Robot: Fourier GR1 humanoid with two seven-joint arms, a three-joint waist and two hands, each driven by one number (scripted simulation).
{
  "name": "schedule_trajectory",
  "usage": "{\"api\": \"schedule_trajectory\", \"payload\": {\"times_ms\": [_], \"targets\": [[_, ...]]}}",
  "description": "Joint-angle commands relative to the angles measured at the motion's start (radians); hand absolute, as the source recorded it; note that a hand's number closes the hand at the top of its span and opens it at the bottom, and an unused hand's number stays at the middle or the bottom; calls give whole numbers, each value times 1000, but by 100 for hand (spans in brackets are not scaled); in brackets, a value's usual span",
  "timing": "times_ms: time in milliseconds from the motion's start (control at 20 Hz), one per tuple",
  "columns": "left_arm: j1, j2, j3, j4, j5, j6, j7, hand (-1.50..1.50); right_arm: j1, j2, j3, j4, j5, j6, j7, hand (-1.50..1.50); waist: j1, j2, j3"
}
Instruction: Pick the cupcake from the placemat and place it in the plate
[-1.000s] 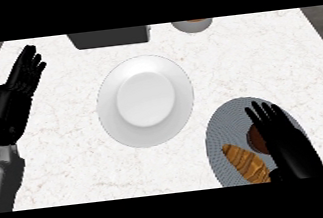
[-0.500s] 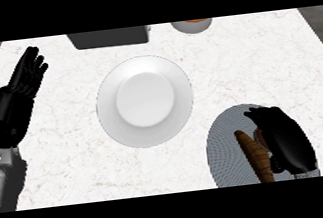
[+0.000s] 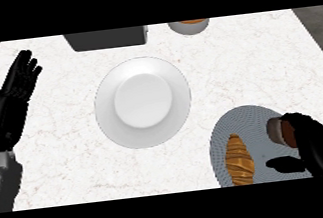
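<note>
The cupcake (image 3: 276, 130) is tipped sideways in my right hand's fingers, over the grey round placemat (image 3: 242, 120) at the lower right of the head view; only its left side shows. My right hand (image 3: 317, 147) comes in from the lower right, its fingers curled over the cupcake's right side and its thumb bent in just below it. A white plate (image 3: 143, 102) with nothing on it lies in the middle of the counter, up and to the left of the placemat. Resting at the left edge, my left hand (image 3: 18, 89) is open with its fingers up.
A golden croissant (image 3: 239, 160) lies on the placemat just left of my right hand. At the counter's far edge are a dark grey box (image 3: 106, 38) and a small bowl (image 3: 189, 26).
My right hand went from flat and open above the placemat to curled round the cupcake, which now shows beside the fingers. The left hand has barely moved.
</note>
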Motion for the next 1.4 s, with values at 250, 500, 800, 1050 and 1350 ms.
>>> {"api": "schedule_trajectory", "payload": {"times_ms": [250,500,800,1050,1350], "targets": [[-10,-23,-3,25,-22,-16,-18,0,116,62,0,-224,60,114,207,150,9,17,26],[13,-24,2,3,-24,-26,-20,0,187,54,39,-472,-71,205,119,150,7,16,26],[17,-40,-13,-7,-34,-13,3,0,122,159,241,-639,-93,189,114,150,16,14,26],[19,-30,5,10,-33,-37,-23,0,-39,162,375,-653,-147,234,281,150,22,18,26],[-18,-28,24,10,-12,-67,-6,0,-383,162,451,-481,-174,258,519,150,28,20,26]]}}
